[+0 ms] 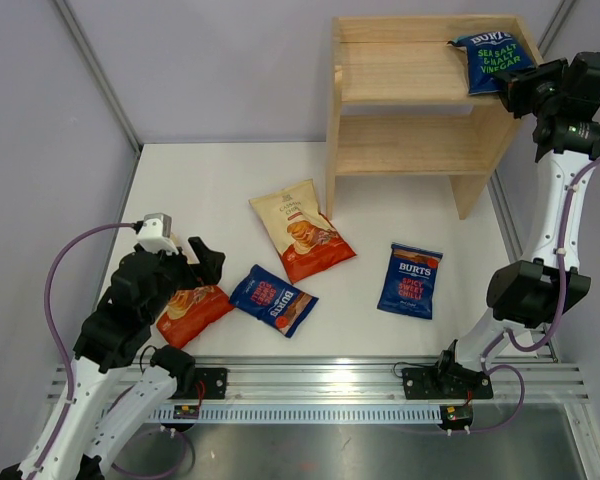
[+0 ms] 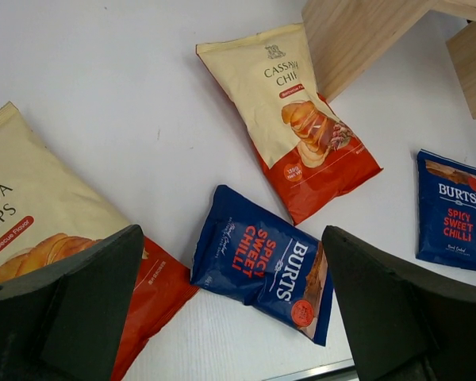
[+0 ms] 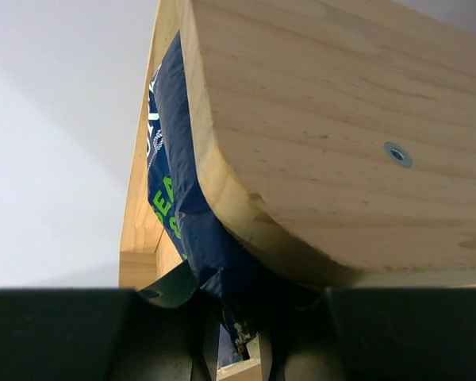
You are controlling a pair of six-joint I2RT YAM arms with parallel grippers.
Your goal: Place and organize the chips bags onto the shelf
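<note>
The wooden shelf stands at the back right; its side panel fills the right wrist view. My right gripper is at the top tier's right end, shut on the edge of a dark blue Burts bag that lies on the top tier. On the table lie two cream-and-red bags and two blue Burts bags. My left gripper is open and empty, above the left cream bag. A Burts bag shows between its fingers.
The shelf's lower tier holds nothing. A metal rail runs along the table's near edge. Grey walls with slanted frame poles close the left, back and right sides.
</note>
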